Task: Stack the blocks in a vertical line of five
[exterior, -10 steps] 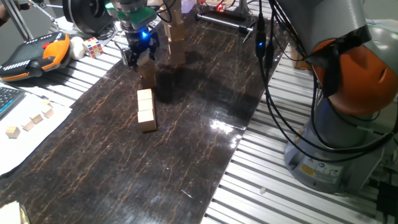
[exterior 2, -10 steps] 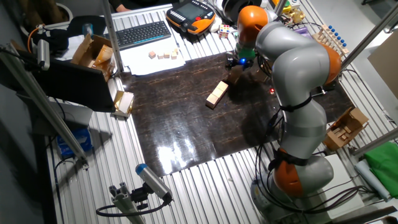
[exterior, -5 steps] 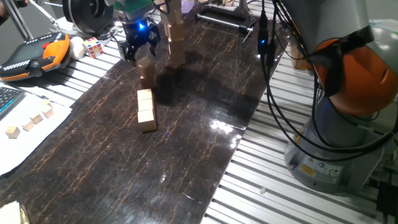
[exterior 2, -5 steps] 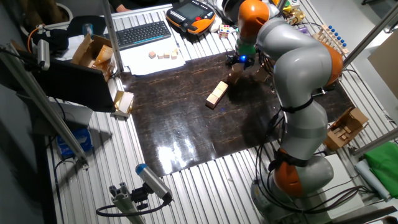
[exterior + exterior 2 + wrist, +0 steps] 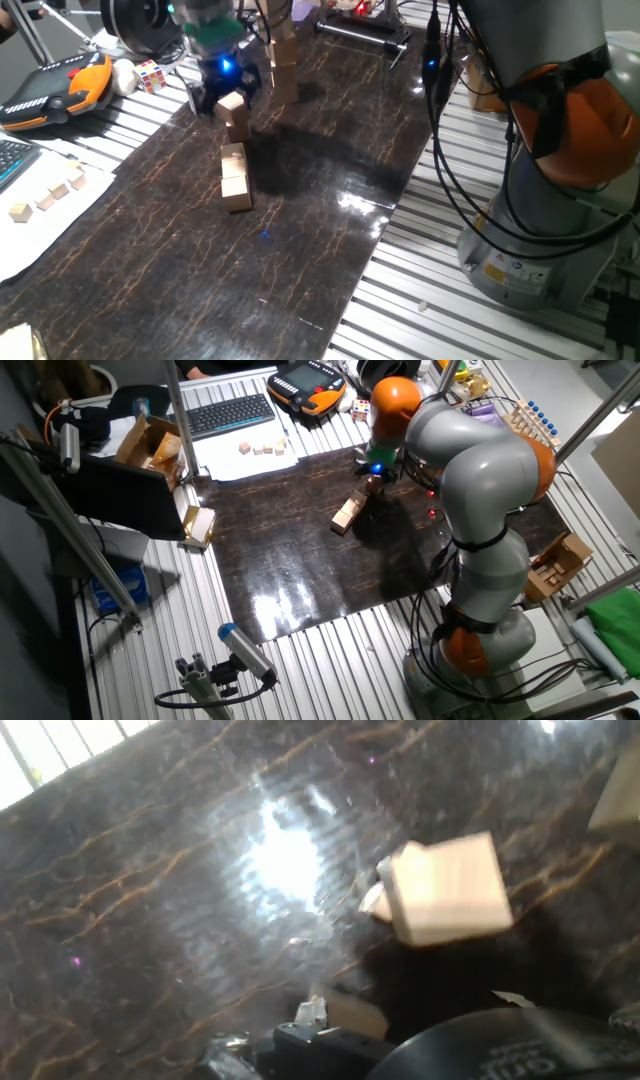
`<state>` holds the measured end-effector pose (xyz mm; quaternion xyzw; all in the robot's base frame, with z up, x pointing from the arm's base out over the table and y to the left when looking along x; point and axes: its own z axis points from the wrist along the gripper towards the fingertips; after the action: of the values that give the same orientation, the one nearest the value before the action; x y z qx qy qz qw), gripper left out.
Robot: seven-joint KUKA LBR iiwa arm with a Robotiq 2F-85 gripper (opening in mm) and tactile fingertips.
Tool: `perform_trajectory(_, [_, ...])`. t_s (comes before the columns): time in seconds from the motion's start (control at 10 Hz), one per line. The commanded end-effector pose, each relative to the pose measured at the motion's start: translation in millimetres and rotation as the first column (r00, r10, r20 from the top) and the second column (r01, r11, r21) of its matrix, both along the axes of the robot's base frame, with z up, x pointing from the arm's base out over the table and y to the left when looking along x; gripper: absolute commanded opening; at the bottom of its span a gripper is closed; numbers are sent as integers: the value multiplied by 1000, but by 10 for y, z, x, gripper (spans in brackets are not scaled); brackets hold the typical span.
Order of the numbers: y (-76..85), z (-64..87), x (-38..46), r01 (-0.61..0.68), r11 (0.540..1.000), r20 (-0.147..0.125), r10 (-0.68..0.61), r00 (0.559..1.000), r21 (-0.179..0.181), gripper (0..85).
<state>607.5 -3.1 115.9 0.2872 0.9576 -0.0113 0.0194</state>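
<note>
Two pale wooden blocks stand as a short stack (image 5: 236,118) on the dark marble-look mat (image 5: 300,230); the top block (image 5: 231,103) sits slightly twisted. Three more blocks lie in a row (image 5: 235,176) just in front of it. My gripper (image 5: 224,88) hovers just above and behind the stack with its fingers apart and nothing between them. In the other fixed view the gripper (image 5: 372,466) is over the stack (image 5: 366,488), with the row (image 5: 348,514) beside it. The hand view shows the top block (image 5: 450,888), tilted and off to the right.
A taller stack of brownish wooden pieces (image 5: 283,62) stands behind the gripper. A Rubik's cube (image 5: 150,74), an orange teach pendant (image 5: 50,90) and tiny cubes on white paper (image 5: 48,196) lie left of the mat. The arm's base (image 5: 540,220) and cables stand to the right.
The gripper has risen off the top block of the short stack and shifted a little to the left. The top block now sits free and slightly turned. The row of three is unchanged.
</note>
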Motion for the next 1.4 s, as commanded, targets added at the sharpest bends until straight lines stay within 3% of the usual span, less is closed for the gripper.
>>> perform_trajectory(0.0, [41, -86, -14, 130, 992, -16, -130, 991, 7, 803])
perform_trajectory(0.3, [126, -347, -38, 169, 985, 29, -169, 985, 17, 820])
perform_trajectory(1.3, [227, -622, -131, 213, 975, 71, -217, 974, 59, 807])
